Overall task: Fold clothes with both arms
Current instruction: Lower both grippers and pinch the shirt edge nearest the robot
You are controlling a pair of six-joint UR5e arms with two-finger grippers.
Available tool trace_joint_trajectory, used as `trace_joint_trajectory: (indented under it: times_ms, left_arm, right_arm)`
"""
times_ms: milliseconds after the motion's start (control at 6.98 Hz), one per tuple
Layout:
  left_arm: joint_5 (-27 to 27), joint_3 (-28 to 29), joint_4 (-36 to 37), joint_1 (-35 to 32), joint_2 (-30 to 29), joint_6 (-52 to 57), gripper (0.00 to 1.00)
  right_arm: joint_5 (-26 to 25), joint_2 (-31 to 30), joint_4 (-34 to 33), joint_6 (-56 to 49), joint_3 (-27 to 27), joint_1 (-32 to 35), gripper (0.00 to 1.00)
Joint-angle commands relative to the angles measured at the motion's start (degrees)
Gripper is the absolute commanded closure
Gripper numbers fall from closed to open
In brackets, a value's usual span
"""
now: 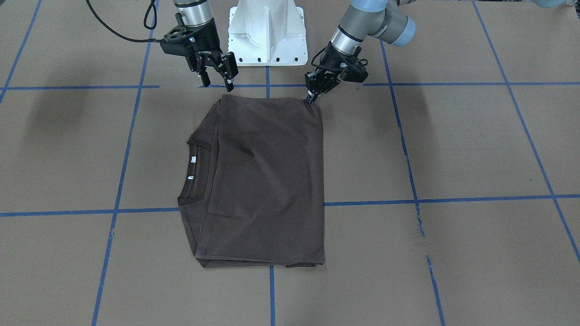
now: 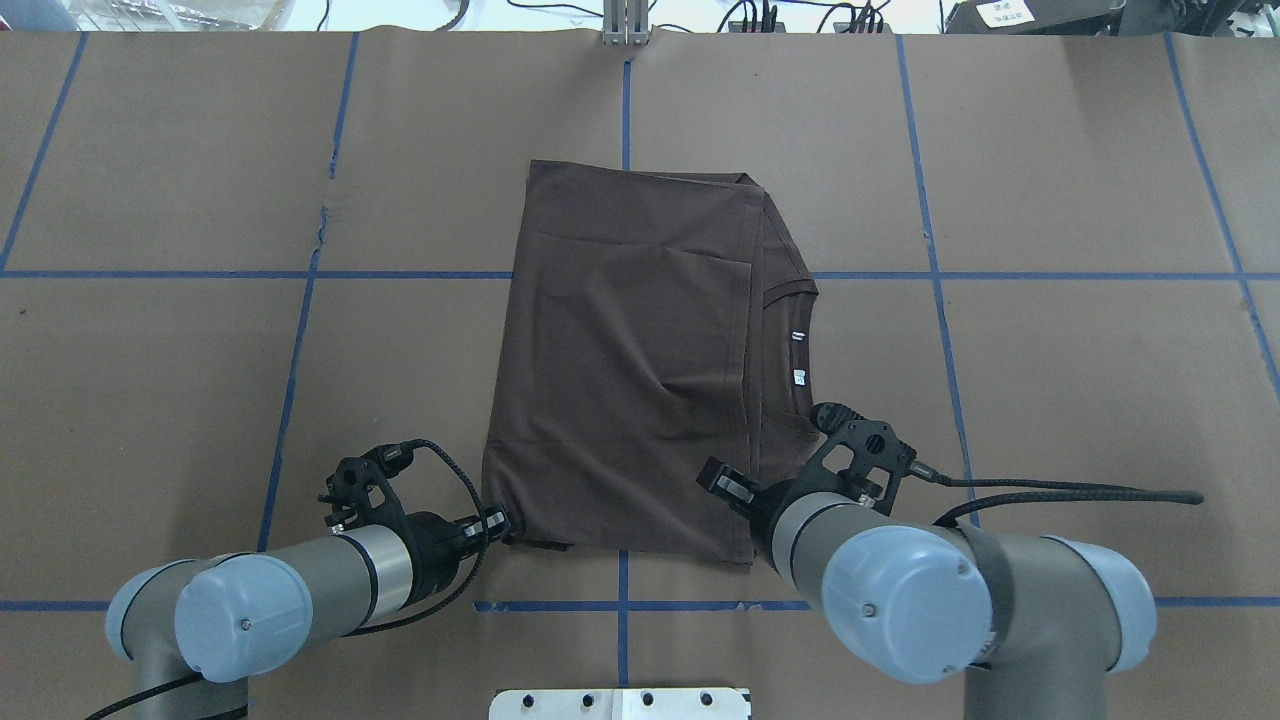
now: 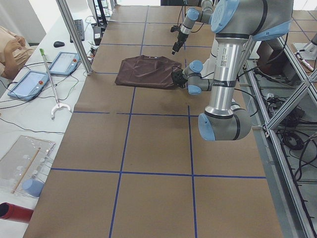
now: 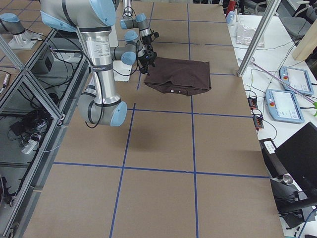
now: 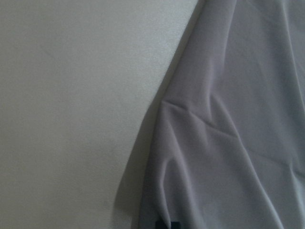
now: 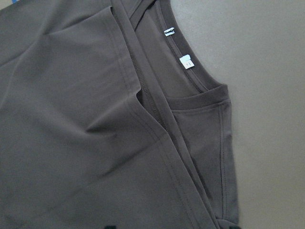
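Exterior front-facing view: we are seeing the folded T-shirt (image 1: 267,181) lying mid-frame, the left gripper (image 1: 311,97) pinching its upper right corner, the right gripper (image 1: 217,80) hanging spread and empty beside the upper left corner. We are fearing a one-sided lift skewing the fold.

Folded brown T-shirt (image 1: 267,181) on blue-taped table (image 1: 476,149)

T-shirt (image 2: 630,350) lies on the table (image 2: 1050,380) — left tool (image 1: 311,97) at one robot-side corner, right tool (image 1: 217,82) by the other.
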Motion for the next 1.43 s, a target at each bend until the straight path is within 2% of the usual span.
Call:
trace_joint_trajectory:
  times_ms: [0,286,1289]
  left_arm:
    - [-0.1,-0.9,0.0,0.0,-0.6,0.0,1.0]
    - [-0.1,-0.8,0.0,-0.1,-0.5,0.1,1.0]
    - [-0.1,-0.8,-0.1,-0.1,-0.4,0.1,1.0]
  right_arm:
    - [-2.2,2.1,-2.4,1.7,-5.1,-1.9,0.22]
    - [-2.6,1.9,-2.4,1.5,-7.3,-3.1,0.24]
    - [-3.2,1.7,-2.4,0.9,-9.9,-3.5,0.27]
